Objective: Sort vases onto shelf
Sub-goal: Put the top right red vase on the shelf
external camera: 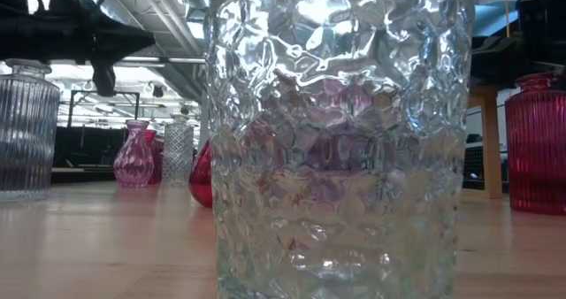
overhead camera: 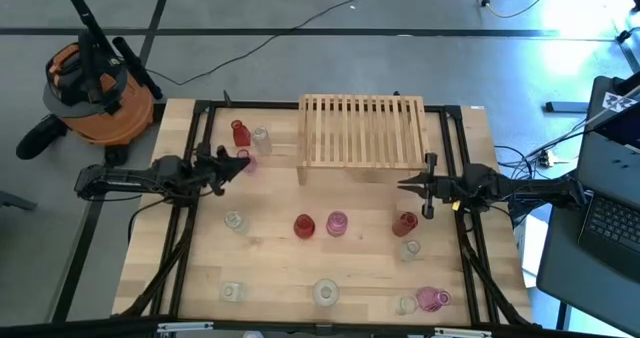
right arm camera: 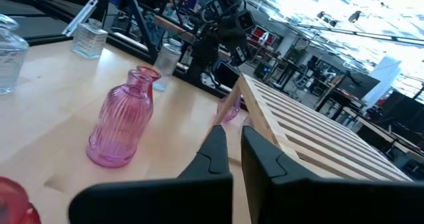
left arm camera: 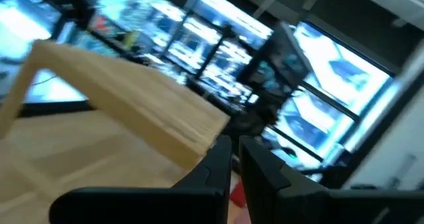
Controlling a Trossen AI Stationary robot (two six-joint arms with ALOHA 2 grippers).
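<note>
The light wooden shelf (overhead camera: 360, 130) stands at the table's far middle, and its slats show in the right wrist view (right arm camera: 311, 134). Vases stand scattered on the tabletop: a red (overhead camera: 239, 132), a clear (overhead camera: 261, 138) and a small pink one (overhead camera: 246, 162) at the far left. A red (overhead camera: 304, 225), a pink (overhead camera: 336, 223) and another red (overhead camera: 404, 224) stand mid-table, with several clear ones along the near edge. My left gripper (overhead camera: 243, 158) hovers shut by the shelf's left end. My right gripper (overhead camera: 402, 186) hovers shut by its right front corner. Neither holds anything.
A big dimpled clear vase (external camera: 336, 140) fills the low view and hides most of the table behind it. A pink ribbed vase (right arm camera: 122, 128) stands close ahead of my right gripper. A pink vase (overhead camera: 432, 298) sits at the near right corner. Black frame rails (overhead camera: 195, 158) flank the table.
</note>
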